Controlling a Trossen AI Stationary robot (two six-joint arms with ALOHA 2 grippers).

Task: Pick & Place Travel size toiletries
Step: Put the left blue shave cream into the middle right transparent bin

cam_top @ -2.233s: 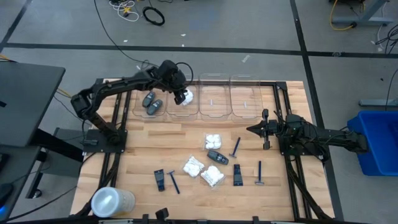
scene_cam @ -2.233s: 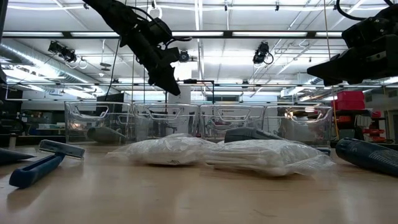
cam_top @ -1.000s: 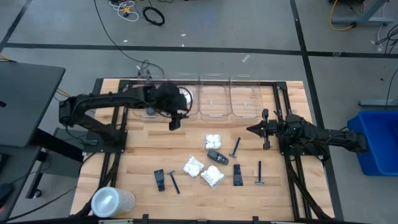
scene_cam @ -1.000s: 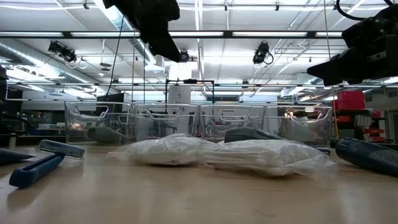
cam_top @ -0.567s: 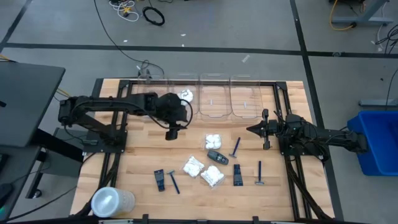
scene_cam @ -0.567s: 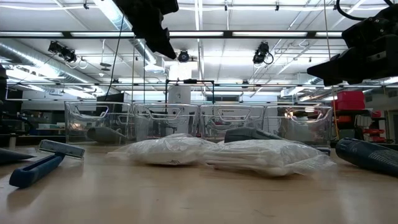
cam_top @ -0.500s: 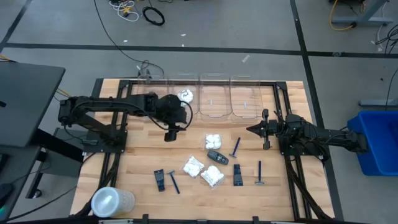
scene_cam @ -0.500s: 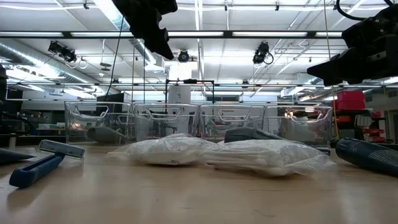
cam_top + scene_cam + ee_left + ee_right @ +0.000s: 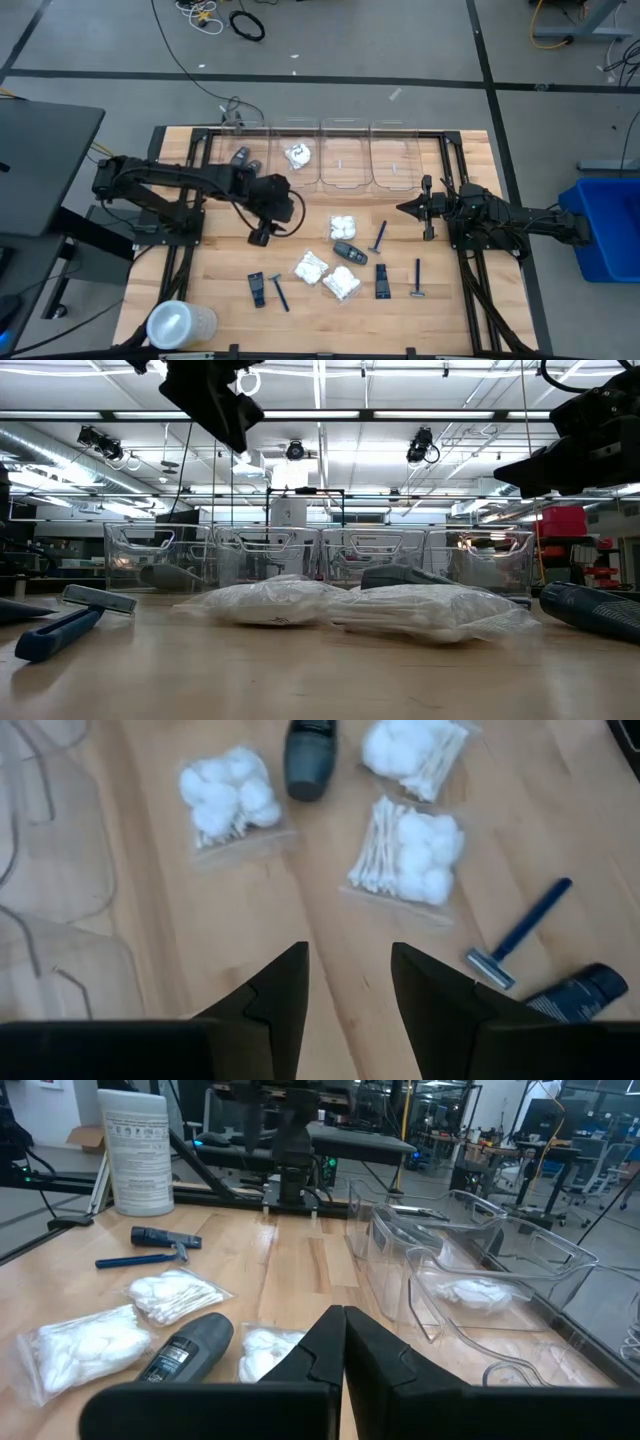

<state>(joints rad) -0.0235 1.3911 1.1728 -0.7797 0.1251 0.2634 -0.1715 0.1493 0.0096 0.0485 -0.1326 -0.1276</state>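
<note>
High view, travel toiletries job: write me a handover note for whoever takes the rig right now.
Left hand: open, empty, above bare wood between the clear plastic bins and the loose items.
Right hand: shut, empty, waiting at the table's right side.
Done: two dark grey oval cases lie in the leftmost bin, one white crinkly packet in the next.
Left on the table: three white packets, one dark grey oval case, two small black tubes, three thin blue razors.
The other two bins look empty.
</note>
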